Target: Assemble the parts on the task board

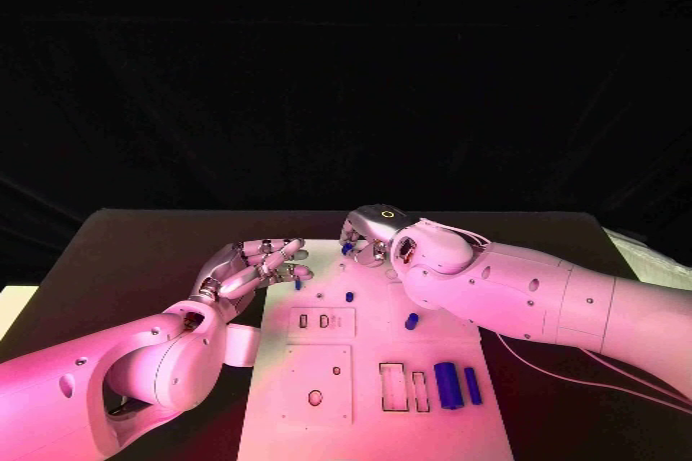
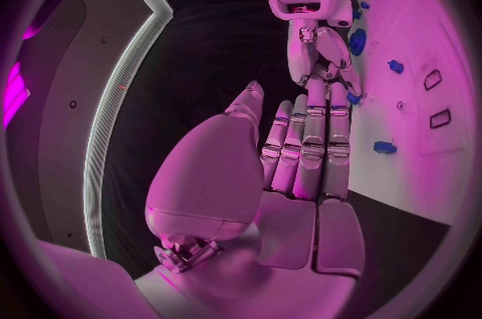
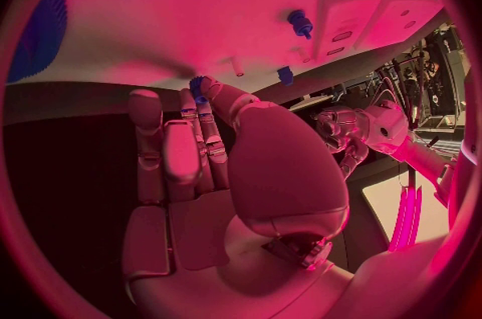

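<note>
The white task board (image 1: 433, 431) lies in the middle of the black table. My right hand (image 1: 378, 233) hovers over the board's far edge, and its thumb and a finger pinch a small blue part (image 3: 198, 85) at their tips. My left hand (image 1: 257, 264) lies at the board's far left corner with fingers straight and side by side, holding nothing. A small blue part (image 1: 299, 278) sits on the board just beside the left fingertips (image 2: 313, 112). Further blue parts lie on the board: a small one (image 1: 349, 295), another (image 1: 413, 321), and two long ones (image 1: 446, 384) near the front right.
The board has rectangular slots (image 1: 392, 386) and round holes (image 1: 315, 397) in its front half. A blue peg (image 3: 298, 20) stands up from the board. Bare black table (image 1: 144, 251) runs along both sides of the board.
</note>
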